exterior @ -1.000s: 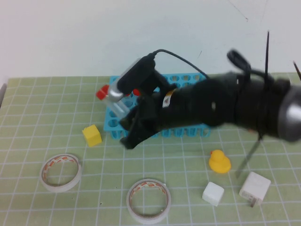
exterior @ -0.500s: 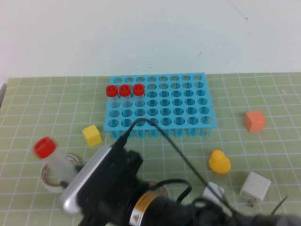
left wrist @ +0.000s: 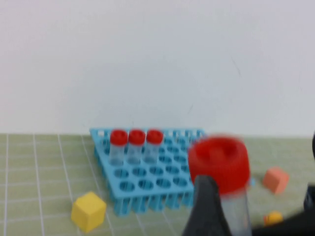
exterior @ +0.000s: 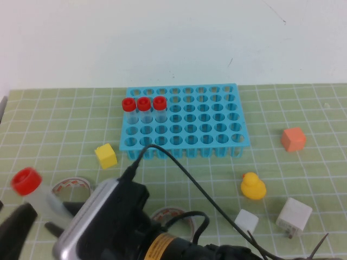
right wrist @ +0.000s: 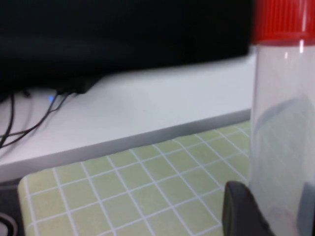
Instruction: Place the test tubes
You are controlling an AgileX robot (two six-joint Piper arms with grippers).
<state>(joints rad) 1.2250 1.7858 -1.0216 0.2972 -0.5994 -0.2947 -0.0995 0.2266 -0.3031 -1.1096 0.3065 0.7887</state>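
Note:
A clear test tube with a red cap (exterior: 28, 185) stands tilted above the table's front left. My right gripper (right wrist: 275, 209) is shut on its lower body, and the arm fills the high view's bottom edge. My left gripper (left wrist: 258, 201) is open around the same tube (left wrist: 221, 167), one finger (left wrist: 206, 206) beside it and a gap on the other side. That left finger (exterior: 16, 230) shows at the bottom left corner. The blue rack (exterior: 187, 142) stands at the back with three red-capped tubes (exterior: 143, 108) in its left rear holes.
A yellow cube (exterior: 106, 156) lies in front of the rack's left end. Two tape rolls (exterior: 68, 187) (exterior: 173, 216) lie near the front. A yellow duck (exterior: 252, 186), white cube (exterior: 245, 222), white charger (exterior: 294, 216) and orange cube (exterior: 293, 139) sit on the right.
My right arm has swung from over the rack down to the front left. The held tube has moved further left and nearer. A left finger now shows at the bottom left corner.

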